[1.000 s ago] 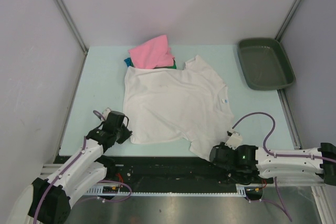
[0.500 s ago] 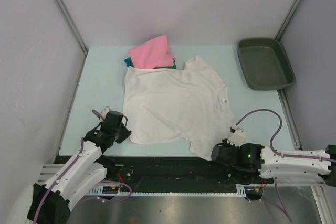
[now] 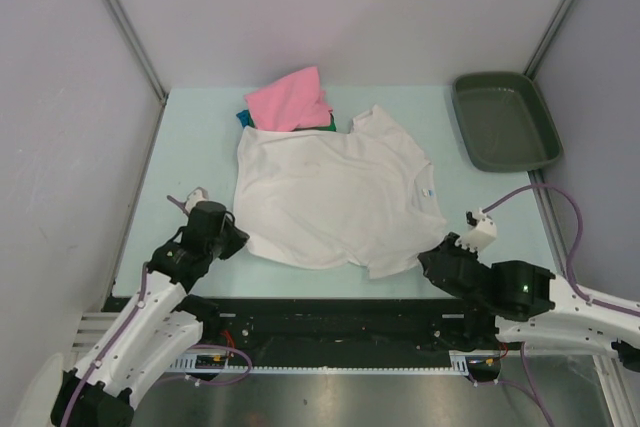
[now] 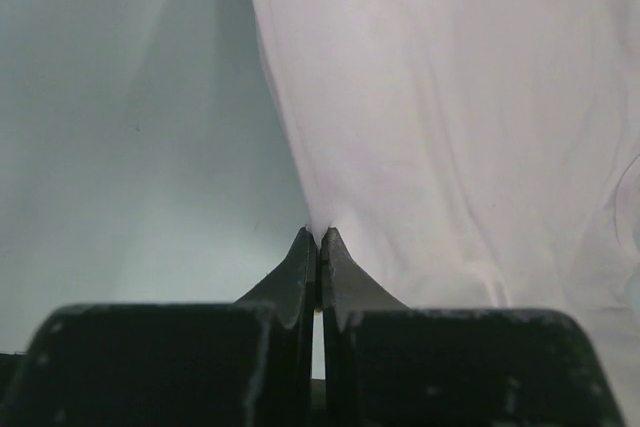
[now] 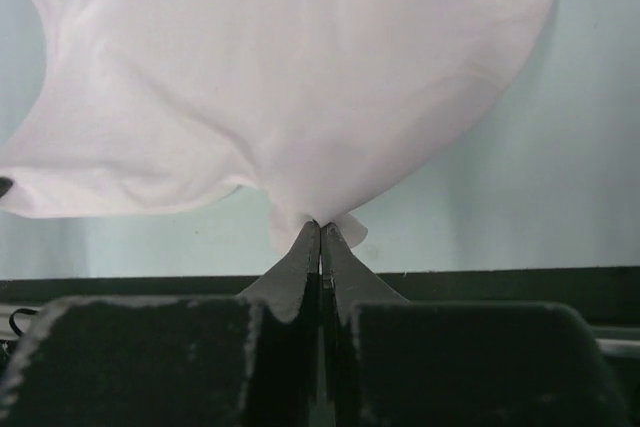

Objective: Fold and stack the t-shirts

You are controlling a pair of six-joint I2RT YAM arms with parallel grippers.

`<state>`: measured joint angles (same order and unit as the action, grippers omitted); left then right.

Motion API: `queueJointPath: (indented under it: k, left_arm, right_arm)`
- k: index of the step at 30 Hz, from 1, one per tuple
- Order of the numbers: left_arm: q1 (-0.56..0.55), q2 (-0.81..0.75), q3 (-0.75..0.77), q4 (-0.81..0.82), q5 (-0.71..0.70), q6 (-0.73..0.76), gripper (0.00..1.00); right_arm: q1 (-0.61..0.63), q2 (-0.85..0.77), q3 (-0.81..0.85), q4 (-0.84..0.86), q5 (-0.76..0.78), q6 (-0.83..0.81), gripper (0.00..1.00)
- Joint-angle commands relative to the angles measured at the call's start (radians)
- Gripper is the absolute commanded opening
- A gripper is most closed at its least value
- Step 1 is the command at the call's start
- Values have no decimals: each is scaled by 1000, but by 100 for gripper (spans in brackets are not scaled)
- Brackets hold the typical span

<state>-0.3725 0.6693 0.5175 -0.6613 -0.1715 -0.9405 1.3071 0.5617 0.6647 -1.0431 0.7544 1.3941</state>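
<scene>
Top external view: a large plain white cloth t-shirt (image 3: 330, 192) lies spread on the pale green table (image 3: 190, 157). The left gripper (image 4: 318, 239) is pinched tight on the shirt's near left corner. The right gripper (image 5: 320, 229) is clamped on its near right edge. A folded pink cloth t-shirt (image 3: 290, 99) lies at the white shirt's far edge.

site: robot lab cell | cues: grey partition walls (image 3: 350, 7), metal frame posts (image 3: 121, 19)
</scene>
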Motion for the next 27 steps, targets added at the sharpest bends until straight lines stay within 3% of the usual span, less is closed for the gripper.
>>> queueJointPath:
  k: [1,17,22,27]
  left_arm:
    - [10,-7,76,2,3,28,0]
    - [10,-292,153,-230,-11,-4,0]
    - [10,-347,176,-294,-10,-17,0]
    - [10,-338,158,-268,1,-24,0]
  right_arm:
    - [-44,-26,93,-38,148,-105,0]
    - [-81,-210,210,-143,115,-196,0]
    - [-164,-252,225,-112,56,-270,0]
    - [-273,-264,234,-6,-9,-446,0]
